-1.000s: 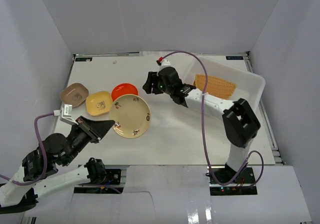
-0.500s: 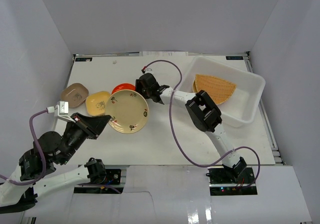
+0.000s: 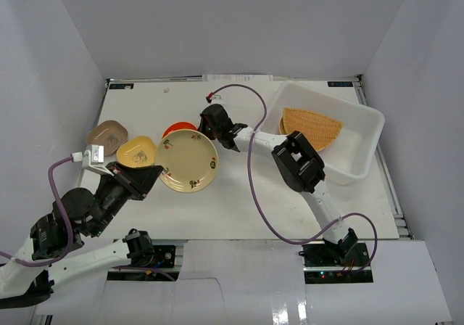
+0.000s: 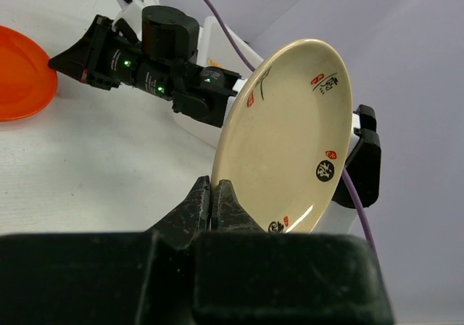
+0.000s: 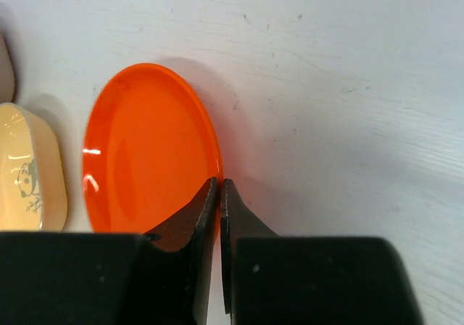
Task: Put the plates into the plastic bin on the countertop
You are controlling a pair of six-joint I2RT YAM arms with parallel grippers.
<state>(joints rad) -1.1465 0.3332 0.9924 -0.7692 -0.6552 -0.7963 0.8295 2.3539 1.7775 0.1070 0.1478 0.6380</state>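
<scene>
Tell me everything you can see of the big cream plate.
The cream plate is round and glossy, plastic-looking, with a shallow upturned rim and small red and black printed marks inside. It is held roughly level in the air, its near rim pinched by the shut left end effector, beside the red-orange plate.

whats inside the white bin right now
An orange fan-shaped plate lies in the white bin. A yellow edge peeks from under its left side; whatever else is beneath it is covered.
</scene>
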